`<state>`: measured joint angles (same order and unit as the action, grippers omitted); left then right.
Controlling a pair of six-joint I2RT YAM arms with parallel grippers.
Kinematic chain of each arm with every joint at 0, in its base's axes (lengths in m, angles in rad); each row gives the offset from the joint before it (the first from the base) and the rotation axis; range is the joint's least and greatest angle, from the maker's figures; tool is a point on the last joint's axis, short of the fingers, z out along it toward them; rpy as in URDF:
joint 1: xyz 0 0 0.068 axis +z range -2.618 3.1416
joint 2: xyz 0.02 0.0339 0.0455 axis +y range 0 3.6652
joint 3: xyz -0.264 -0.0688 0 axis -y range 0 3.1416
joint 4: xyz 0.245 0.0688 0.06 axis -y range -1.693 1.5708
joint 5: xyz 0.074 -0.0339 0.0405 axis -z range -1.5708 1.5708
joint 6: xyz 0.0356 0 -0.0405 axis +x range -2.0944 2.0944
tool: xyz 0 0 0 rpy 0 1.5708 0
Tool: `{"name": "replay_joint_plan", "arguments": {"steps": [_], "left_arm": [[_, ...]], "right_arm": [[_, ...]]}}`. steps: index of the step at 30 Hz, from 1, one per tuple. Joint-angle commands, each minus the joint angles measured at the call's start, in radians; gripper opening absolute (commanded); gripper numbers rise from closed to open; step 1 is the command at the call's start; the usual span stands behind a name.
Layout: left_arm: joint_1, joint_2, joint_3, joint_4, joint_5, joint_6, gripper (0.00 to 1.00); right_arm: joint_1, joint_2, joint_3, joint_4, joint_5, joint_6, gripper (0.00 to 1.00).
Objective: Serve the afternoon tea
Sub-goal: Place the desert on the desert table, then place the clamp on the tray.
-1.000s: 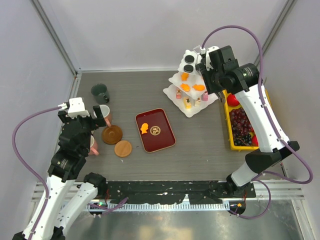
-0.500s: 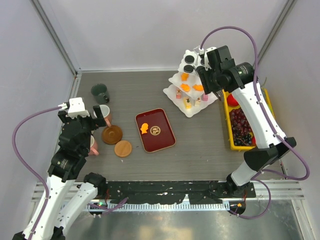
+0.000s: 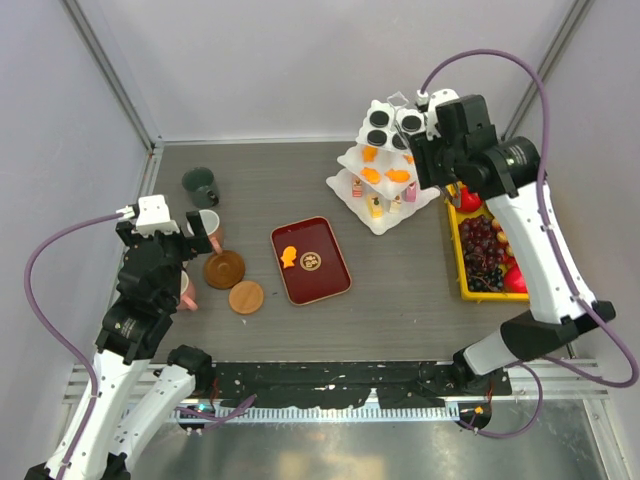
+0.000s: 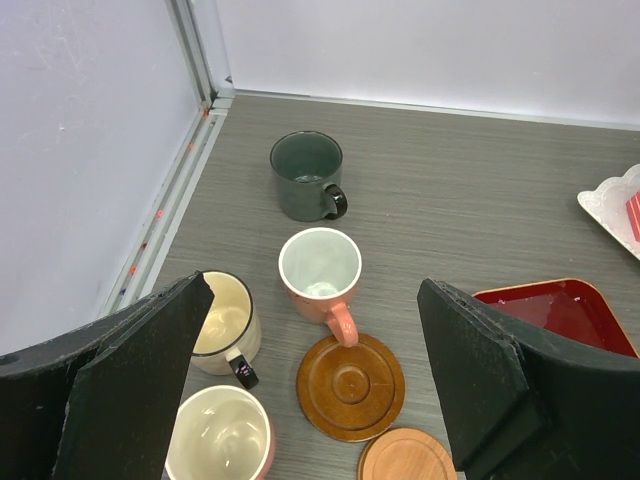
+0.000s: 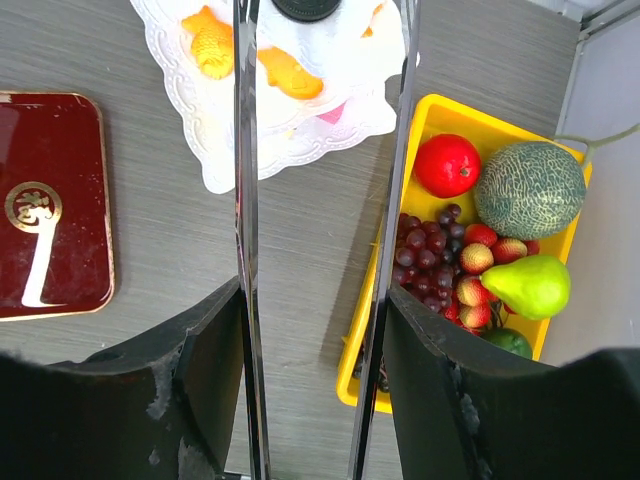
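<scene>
The white three-tier stand point(image 3: 352, 188) stands at the back right, with black round sweets point(image 3: 378, 119) on top, orange sweets point(image 3: 372, 175) in the middle and pink-yellow sweets point(image 3: 376, 208) at the bottom. My right gripper point(image 3: 428, 160) is part open, holding metal tongs point(image 5: 241, 150), whose two arms reach over the stand point(image 5: 300, 120) and its orange sweets point(image 5: 290, 78). My left gripper point(image 4: 315, 300) hangs open and empty above a pink mug point(image 4: 320, 270), with a dark green mug point(image 4: 306, 175), a cream mug point(image 4: 224, 318) and another mug point(image 4: 220, 440) around. Two brown coasters point(image 4: 350, 373) point(image 4: 408, 458) lie beside them.
A dark red tray point(image 3: 325, 282) with an orange sweet point(image 3: 289, 256) and a round gold emblem lies mid-table. The yellow fruit tray point(image 3: 466, 290) sits along the right wall, right of the stand. Walls close in at the left, back and right.
My right arm has swung a little to the right with the tongs, still over the stand. The left arm has not moved.
</scene>
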<state>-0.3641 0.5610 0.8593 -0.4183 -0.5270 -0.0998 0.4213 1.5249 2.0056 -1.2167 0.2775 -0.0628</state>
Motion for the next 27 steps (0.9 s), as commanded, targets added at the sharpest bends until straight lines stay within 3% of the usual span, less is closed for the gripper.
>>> {"name": "replay_joint_plan", "arguments": {"steps": [1,6,16,22,27], "left_arm": [[0.002,0.002,-0.003,0.053,-0.008,0.003,0.97],[0.004,0.002,-0.003,0.053,-0.01,0.003,0.97],[0.004,0.004,-0.005,0.056,-0.014,0.002,0.97],[0.002,0.004,-0.006,0.058,-0.013,0.0,0.97],[0.004,0.0,-0.008,0.059,-0.005,-0.005,0.97]], "right_arm": [[0.01,-0.144,-0.034,0.045,0.005,0.035,0.58],[0.105,-0.275,-0.188,0.14,0.018,0.06,0.56],[0.46,-0.402,-0.678,0.475,0.143,0.29,0.55],[0.551,-0.356,-0.941,0.797,0.126,0.397,0.56],[0.563,-0.212,-1.018,1.001,0.138,0.434,0.56]]}}
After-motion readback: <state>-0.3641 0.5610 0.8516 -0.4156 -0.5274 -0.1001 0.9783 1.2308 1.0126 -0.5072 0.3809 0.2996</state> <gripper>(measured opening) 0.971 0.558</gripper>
